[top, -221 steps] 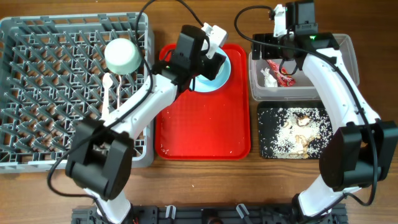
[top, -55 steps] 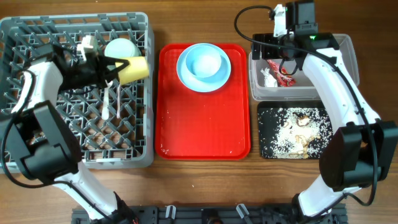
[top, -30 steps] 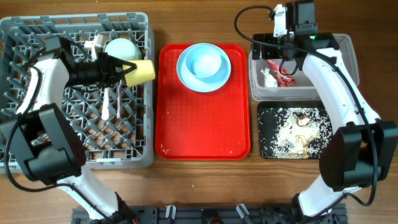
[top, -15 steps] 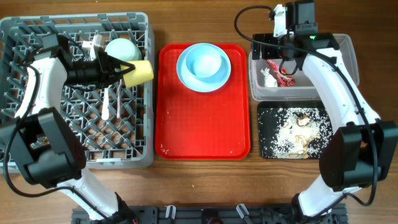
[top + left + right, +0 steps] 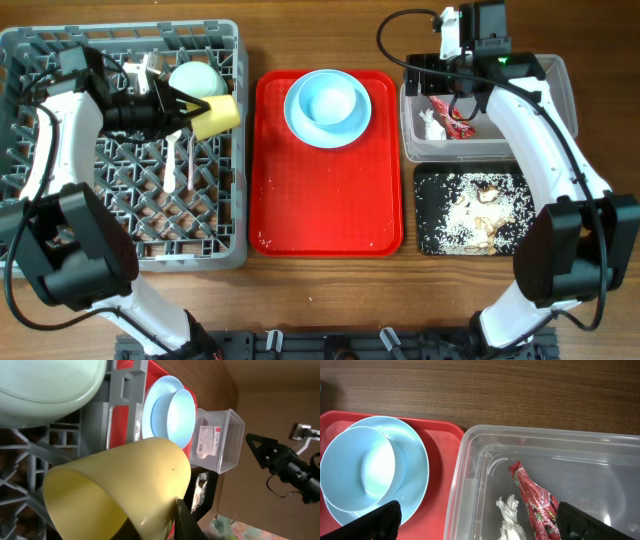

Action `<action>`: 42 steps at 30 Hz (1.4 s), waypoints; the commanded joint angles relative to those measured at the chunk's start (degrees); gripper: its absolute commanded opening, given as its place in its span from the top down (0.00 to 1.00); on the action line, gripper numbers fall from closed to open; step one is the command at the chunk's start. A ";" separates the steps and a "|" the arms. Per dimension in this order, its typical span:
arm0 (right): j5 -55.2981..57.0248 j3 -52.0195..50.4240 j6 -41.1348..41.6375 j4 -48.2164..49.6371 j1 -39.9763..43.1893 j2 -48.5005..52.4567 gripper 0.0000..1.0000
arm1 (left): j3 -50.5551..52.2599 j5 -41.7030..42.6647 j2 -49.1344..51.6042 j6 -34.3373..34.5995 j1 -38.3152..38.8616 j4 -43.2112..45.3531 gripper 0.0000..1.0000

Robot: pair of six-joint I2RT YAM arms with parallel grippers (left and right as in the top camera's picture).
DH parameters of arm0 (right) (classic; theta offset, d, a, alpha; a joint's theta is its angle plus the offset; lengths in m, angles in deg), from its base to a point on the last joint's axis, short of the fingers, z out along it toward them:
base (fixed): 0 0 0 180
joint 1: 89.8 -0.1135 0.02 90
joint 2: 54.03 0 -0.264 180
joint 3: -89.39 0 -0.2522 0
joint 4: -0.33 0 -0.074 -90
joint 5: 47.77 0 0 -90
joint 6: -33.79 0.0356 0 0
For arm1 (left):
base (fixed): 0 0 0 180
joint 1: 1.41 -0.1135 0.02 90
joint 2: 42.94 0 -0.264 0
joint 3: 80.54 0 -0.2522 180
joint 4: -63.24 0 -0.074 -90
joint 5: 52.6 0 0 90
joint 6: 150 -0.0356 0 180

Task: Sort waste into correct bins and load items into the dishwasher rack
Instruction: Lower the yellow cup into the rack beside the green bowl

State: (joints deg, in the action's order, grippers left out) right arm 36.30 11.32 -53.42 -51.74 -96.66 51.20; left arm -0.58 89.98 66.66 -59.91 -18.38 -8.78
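Observation:
My left gripper (image 5: 178, 110) is shut on the yellow cup (image 5: 214, 116) and holds it on its side over the right part of the grey dishwasher rack (image 5: 60, 190); the cup takes up the lower left part of the left wrist view (image 5: 120, 490). A mint bowl (image 5: 196, 82) lies upside down in the rack beside it, with a white spoon (image 5: 171, 160) and fork (image 5: 190, 160) below. A pale blue bowl (image 5: 328, 101) sits on the blue plate (image 5: 300, 125) on the red tray. My right gripper (image 5: 475, 522) is open above the clear tub (image 5: 560, 90), which holds the red wrapper (image 5: 535, 497) and white paper scrap (image 5: 510, 515). The black tray (image 5: 430, 240) holds rice crumbs (image 5: 475, 215).
The red tray (image 5: 325, 200) lies between the rack and the bins, with a few crumbs at its front left corner. Bare wooden table runs along the front edge.
My left gripper has moved well leftward, from the tray to the rack, and now holds the yellow cup close to the mint bowl. The right arm has not moved.

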 commanded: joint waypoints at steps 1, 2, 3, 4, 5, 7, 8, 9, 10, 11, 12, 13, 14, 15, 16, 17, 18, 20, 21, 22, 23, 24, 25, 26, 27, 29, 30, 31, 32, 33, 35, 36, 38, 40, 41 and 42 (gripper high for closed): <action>0.52 0.22 0.35 0.13 -0.20 0.42 0.00 | 4.00 -31.32 5.66 0.72 -0.17 -0.31 0.87; 0.52 0.22 0.37 0.13 -0.20 0.42 0.00 | 4.11 -32.85 5.66 1.51 -0.17 -0.31 0.87; 0.52 0.22 0.35 0.13 -0.20 0.42 0.00 | 4.24 -34.99 5.66 2.86 -0.17 -0.24 0.87; 0.52 0.22 0.35 0.13 -0.20 0.42 0.00 | 4.44 -36.81 5.66 3.96 -0.17 -0.04 0.87; 0.52 0.22 0.37 0.13 -0.20 0.42 0.00 | 4.68 -38.29 5.66 4.90 -0.17 0.15 0.87; 0.52 0.22 0.35 0.13 -0.20 0.42 0.00 | 4.70 -38.99 5.68 5.14 -0.17 0.15 0.86; 0.52 0.22 0.35 0.13 -0.20 0.42 0.00 | 4.70 -38.99 5.68 5.14 -0.17 0.15 0.86; 0.52 0.22 0.35 0.13 -0.20 0.42 0.00 | 4.70 -38.99 5.68 5.14 -0.17 0.20 0.86; 0.52 0.22 0.35 0.13 -0.20 0.42 0.00 | 4.70 -38.99 5.68 5.16 -0.20 0.28 0.85; 0.52 0.24 0.35 0.13 -0.20 0.42 0.00 | 4.70 -38.97 5.68 5.20 -0.24 0.33 0.84; 0.52 0.22 0.35 0.13 -0.20 0.42 0.00 | 4.70 -38.95 5.68 5.38 -0.24 0.35 0.80; 0.52 0.22 0.37 0.13 -0.20 0.42 0.00 | 4.70 -38.95 5.68 5.84 -0.24 0.37 0.68; 0.52 0.22 0.35 0.13 -0.20 0.42 0.00 | 4.70 -38.95 5.68 6.36 -0.24 0.39 0.62; 0.52 0.22 0.35 0.13 -0.20 0.42 0.01 | 4.68 -38.93 5.68 6.86 -0.28 0.44 0.60; 0.52 0.22 0.35 0.13 -0.20 0.42 0.00 | 4.68 -38.91 5.68 6.91 -0.31 0.59 0.58; 0.52 0.22 0.35 0.13 -0.20 0.42 0.00 | 4.68 -38.93 5.68 7.06 -0.31 0.79 0.55; 0.52 0.22 0.35 0.13 -0.20 0.42 0.00 | 4.63 -38.93 5.68 7.54 -0.28 0.81 0.50; 0.52 0.22 0.35 0.13 -0.20 0.42 0.00 | 4.48 -38.91 5.60 8.35 -0.42 0.83 0.49; 0.52 0.22 0.37 0.13 -0.20 0.42 0.00 | 4.46 -38.93 5.57 8.52 -0.57 0.85 0.47; 0.52 0.22 0.37 0.13 -0.20 0.42 0.00 | 4.46 -38.97 5.38 9.42 -0.81 1.07 0.41; 0.52 0.22 0.35 0.13 -0.20 0.42 0.00 | 4.44 -38.95 5.22 10.12 -1.11 1.31 0.32; 0.52 0.22 0.37 0.13 -0.20 0.42 0.00 | 4.44 -38.95 4.98 11.08 -1.46 1.62 0.25; 0.52 0.22 0.37 0.13 -0.20 0.42 0.00 | 4.42 -38.93 4.70 11.67 -1.84 1.88 0.21; 0.52 0.22 0.35 0.13 -0.20 0.42 0.00 | 4.39 -38.88 4.22 12.70 -2.27 2.21 0.15; 0.52 0.22 0.35 0.13 -0.20 0.42 0.00 | 4.39 -38.64 3.69 12.85 -2.58 2.56 0.12; 0.52 0.22 0.35 0.13 -0.20 0.42 0.00 | 4.20 -38.47 1.99 12.85 -3.06 2.80 0.09; 0.52 0.22 0.35 0.13 -0.20 0.42 0.00 | 4.02 -38.49 1.11 13.29 -3.17 2.82 0.06; 0.52 0.22 0.37 0.13 -0.20 0.42 0.00 | 3.96 -38.51 -0.04 13.97 -3.19 3.04 0.04; 0.52 0.22 0.35 0.13 -0.20 0.42 0.00 | 3.96 -38.51 -1.62 14.40 -3.19 3.63 0.02; 0.52 0.22 0.35 0.13 -0.20 0.42 0.00 | 3.96 -38.51 -3.06 14.88 -3.19 4.15 0.00; 0.52 0.22 0.35 0.13 -0.20 0.42 0.00 | 3.96 -38.51 -7.08 16.06 -3.19 5.79 0.00; 0.52 0.22 0.35 0.13 -0.20 0.42 0.00 | 3.96 -38.56 -8.76 16.70 -3.19 6.56 0.00; 0.52 0.22 0.35 0.13 -0.20 0.42 0.00 | 3.96 -38.53 -12.50 17.64 -3.17 8.24 0.00; 0.52 0.22 0.35 0.13 -0.20 0.42 0.00 | 3.96 -38.49 -15.76 18.47 -3.17 9.07 0.00; 0.52 0.22 0.35 0.13 -0.20 0.42 0.00 | 3.96 -38.49 -17.16 18.47 -3.13 9.09 0.00; 0.52 0.24 0.37 0.13 -0.20 0.42 0.00 | 3.96 -38.49 -18.29 18.43 -3.13 9.01 0.00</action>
State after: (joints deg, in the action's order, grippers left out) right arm 36.32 11.32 -53.42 -51.74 -96.66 51.20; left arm 3.53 53.91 54.99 -43.05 -21.16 -0.03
